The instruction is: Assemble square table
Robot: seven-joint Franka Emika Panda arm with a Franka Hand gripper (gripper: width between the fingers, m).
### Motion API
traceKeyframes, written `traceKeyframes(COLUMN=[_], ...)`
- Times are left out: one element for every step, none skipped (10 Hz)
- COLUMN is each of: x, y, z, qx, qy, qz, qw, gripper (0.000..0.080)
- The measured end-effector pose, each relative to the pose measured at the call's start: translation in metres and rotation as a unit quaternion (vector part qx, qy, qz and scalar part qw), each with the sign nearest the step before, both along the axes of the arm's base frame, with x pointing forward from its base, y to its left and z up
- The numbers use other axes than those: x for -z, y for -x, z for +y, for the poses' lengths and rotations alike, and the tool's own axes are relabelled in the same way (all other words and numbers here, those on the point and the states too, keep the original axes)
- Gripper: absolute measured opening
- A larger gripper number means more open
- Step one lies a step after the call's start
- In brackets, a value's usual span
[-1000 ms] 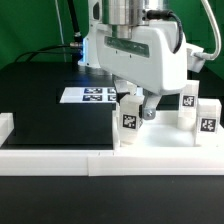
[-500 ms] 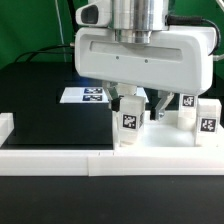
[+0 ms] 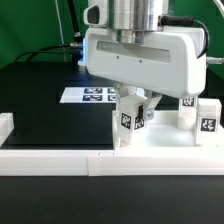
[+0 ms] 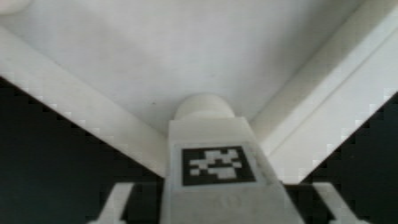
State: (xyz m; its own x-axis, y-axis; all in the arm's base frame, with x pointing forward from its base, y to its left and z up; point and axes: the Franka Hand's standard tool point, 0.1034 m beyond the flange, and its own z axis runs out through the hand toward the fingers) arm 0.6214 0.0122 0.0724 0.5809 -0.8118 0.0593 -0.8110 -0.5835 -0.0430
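Note:
The white square tabletop (image 3: 170, 138) lies at the exterior view's right, behind the front rail. One white leg (image 3: 128, 120) with black-and-white tags stands at its left corner, turned a little so two tagged faces show. My gripper (image 3: 133, 108) has come down over this leg and is shut on it, one finger on each flank. In the wrist view the leg (image 4: 217, 150) runs out between my fingers (image 4: 125, 205), and its rounded end points at the ribbed tabletop (image 4: 196, 50). The gripper (image 4: 221, 208) sits at the leg's tagged end.
Two more tagged legs (image 3: 187, 105) (image 3: 208, 122) stand on the exterior view's right. The long white border rail (image 3: 60, 158) runs along the front, with a raised end (image 3: 5, 128) at the left. The marker board (image 3: 92, 95) lies on the black mat behind.
The hand moved over the leg and its jaws closed in from wide open onto the flanks. The leg has turned slightly.

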Motion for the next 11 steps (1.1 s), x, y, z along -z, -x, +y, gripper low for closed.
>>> traceKeyframes(x=[0.0002, 0.0013, 0.0018, 0.0017, 0.0016, 0.0018, 0.0019, 0.0022, 0.0028, 0.0028, 0.0031], y=[-0.0007, -0.0008, 0.0, 0.0008, 0.0018, 0.0026, 0.0028, 0.0028, 0.0031, 0.0031, 0.0031], z=[-0.0004, -0.0012, -0.002, -0.0021, -0.003, -0.0042, -0.0034, -0.0029, -0.0033, -0.0033, -0.0078], qx=[0.109, 0.189, 0.267, 0.336, 0.389, 0.429, 0.456, 0.454, 0.434, 0.433, 0.337], qy=[-0.014, -0.031, -0.05, -0.067, -0.085, -0.099, -0.102, -0.102, -0.099, -0.099, -0.085], qz=[-0.003, -0.01, -0.023, -0.034, -0.043, -0.048, -0.053, -0.053, -0.054, -0.054, -0.059], qw=[0.994, 0.981, 0.962, 0.939, 0.916, 0.897, 0.882, 0.884, 0.894, 0.894, 0.936], gripper=[0.0289, 0.0289, 0.0289, 0.0291, 0.0291, 0.0291, 0.0291, 0.0291, 0.0476, 0.0589, 0.0589])
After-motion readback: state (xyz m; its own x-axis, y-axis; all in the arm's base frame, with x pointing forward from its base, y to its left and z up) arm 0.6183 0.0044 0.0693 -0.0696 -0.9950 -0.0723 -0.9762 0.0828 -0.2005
